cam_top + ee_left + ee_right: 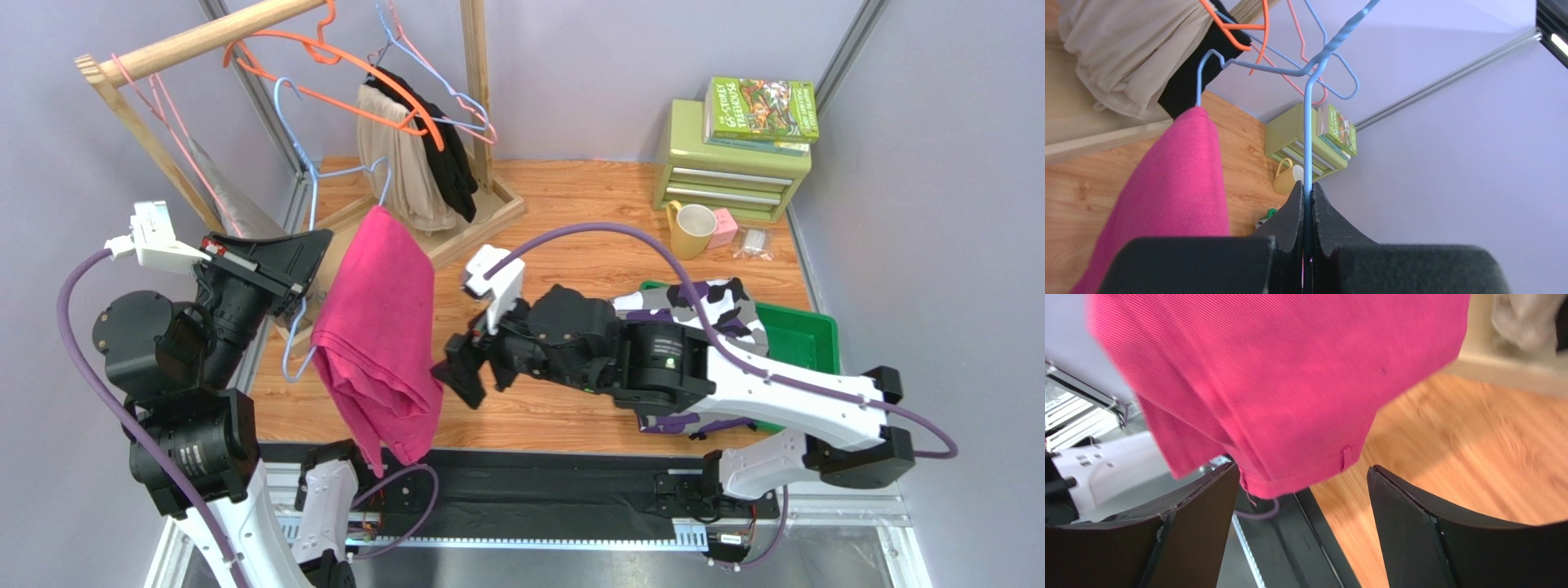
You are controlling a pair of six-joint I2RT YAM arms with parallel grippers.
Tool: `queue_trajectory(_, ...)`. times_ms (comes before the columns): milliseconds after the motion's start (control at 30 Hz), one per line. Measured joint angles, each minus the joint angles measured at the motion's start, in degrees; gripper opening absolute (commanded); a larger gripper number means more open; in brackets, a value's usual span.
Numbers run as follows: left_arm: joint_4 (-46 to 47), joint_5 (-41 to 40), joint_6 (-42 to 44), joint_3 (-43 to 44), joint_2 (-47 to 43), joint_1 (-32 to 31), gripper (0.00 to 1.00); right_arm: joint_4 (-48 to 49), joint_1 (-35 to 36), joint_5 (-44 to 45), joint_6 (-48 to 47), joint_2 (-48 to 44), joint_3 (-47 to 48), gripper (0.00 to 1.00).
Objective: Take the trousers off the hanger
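Observation:
The plain magenta pink trousers [374, 325] hang folded over a blue wire hanger [315, 196], held up above the table's left side. My left gripper [309, 255] is shut on that hanger. In the left wrist view the blue wire [1308, 122] runs straight into the closed left gripper [1308, 197], with the pink trousers [1174, 196] to its left. My right gripper [460, 368] is open beside the trousers' lower right edge. In the right wrist view the pink hem [1290, 478] dangles just at the open right gripper [1303, 471]. The camouflage trousers [724, 304] lie in a green tray [812, 337], partly under the right arm.
A wooden rack [196, 43] at the back left carries orange, pink and blue hangers, plus a beige garment [405, 165] and a black garment [451, 159]. At the back right are a green drawer box [730, 165] with a book on top and a yellow mug [694, 228].

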Motion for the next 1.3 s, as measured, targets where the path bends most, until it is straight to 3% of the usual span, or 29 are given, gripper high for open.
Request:
queue_trajectory(267,-2.7,-3.8,0.3,-1.2,1.2,-0.9,0.0,4.4,4.3,4.4,-10.6,13.5,15.8,0.9)
queue_trajectory(633,-3.0,-5.9,2.9,-2.0,1.2,-1.7,0.0,4.7,5.0,3.0,-21.2,22.7,24.5,0.91)
queue_trajectory(967,-2.0,-5.0,5.5,-2.8,1.0,-2.3,0.0,5.6,2.8,3.5,-24.5,24.5,22.4,0.9)
queue_trajectory(1300,-0.9,-4.2,5.0,-3.5,0.0,-3.0,0.0,12.4,2.1,10.0,-26.9,24.6,17.0,0.9)
